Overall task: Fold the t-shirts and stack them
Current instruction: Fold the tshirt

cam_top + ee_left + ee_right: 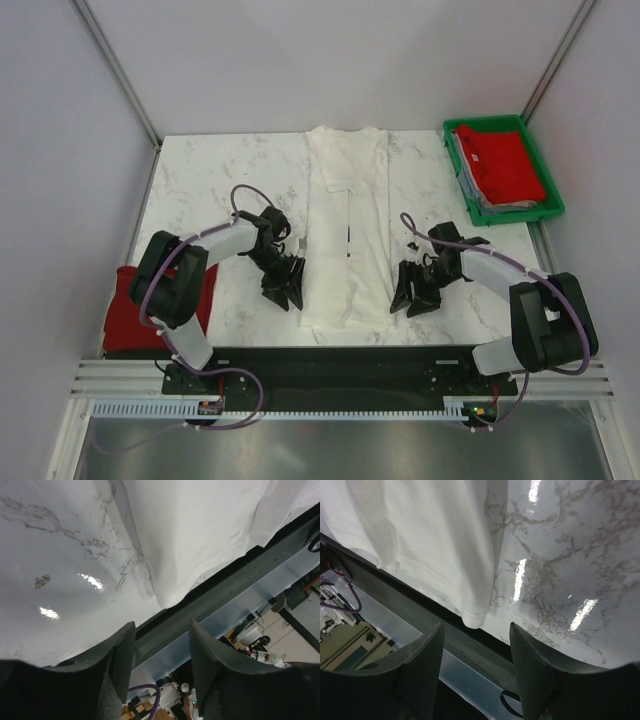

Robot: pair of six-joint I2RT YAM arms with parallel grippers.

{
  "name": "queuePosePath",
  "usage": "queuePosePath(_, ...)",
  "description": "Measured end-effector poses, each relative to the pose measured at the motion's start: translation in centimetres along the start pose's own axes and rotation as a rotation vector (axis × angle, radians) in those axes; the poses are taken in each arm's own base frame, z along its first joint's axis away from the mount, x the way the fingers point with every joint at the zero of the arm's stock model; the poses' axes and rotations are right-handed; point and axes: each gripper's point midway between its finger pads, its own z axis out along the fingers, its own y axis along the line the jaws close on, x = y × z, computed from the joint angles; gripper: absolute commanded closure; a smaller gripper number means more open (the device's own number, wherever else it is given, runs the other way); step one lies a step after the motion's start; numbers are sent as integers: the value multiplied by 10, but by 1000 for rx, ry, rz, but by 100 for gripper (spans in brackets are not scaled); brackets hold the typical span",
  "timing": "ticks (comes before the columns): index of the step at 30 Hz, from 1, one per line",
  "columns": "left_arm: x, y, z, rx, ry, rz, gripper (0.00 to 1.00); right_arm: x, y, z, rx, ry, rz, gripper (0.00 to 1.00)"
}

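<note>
A white t-shirt lies folded into a long narrow strip down the middle of the marble table, with a small dark print near its centre. Its near hem also shows in the left wrist view and in the right wrist view. My left gripper is open and empty just left of the shirt's near end. My right gripper is open and empty just right of it. A red t-shirt lies in the green tray. Another red t-shirt lies on the table at its left near corner.
The green plastic tray stands at the back right with red and pale folded cloth in it. The black front rail runs along the table's near edge. Grey walls close the back and sides.
</note>
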Motion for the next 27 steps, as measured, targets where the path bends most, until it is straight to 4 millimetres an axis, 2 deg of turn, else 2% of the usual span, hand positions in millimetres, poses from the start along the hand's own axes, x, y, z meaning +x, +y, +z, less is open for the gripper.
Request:
queuePosePath(4,-1,3,14,16,35,-48,54,12,3,10,8,52,7,39)
queuePosePath(8,6,4,24,12,66,-64,54,19,2,18,19,92,35,39)
queuePosePath(15,19,-11,37,14,111,-17,54,23,2,27,15,142,93,43)
queuePosePath(19,24,-12,44,9,141,-19,55,21,4,30,12,165,120,46)
queuePosePath(23,26,-11,49,2,163,-27,62,20,3,32,14,175,128,58)
queuePosePath(27,23,-13,50,7,162,-24,76,21,2,34,23,179,126,67)
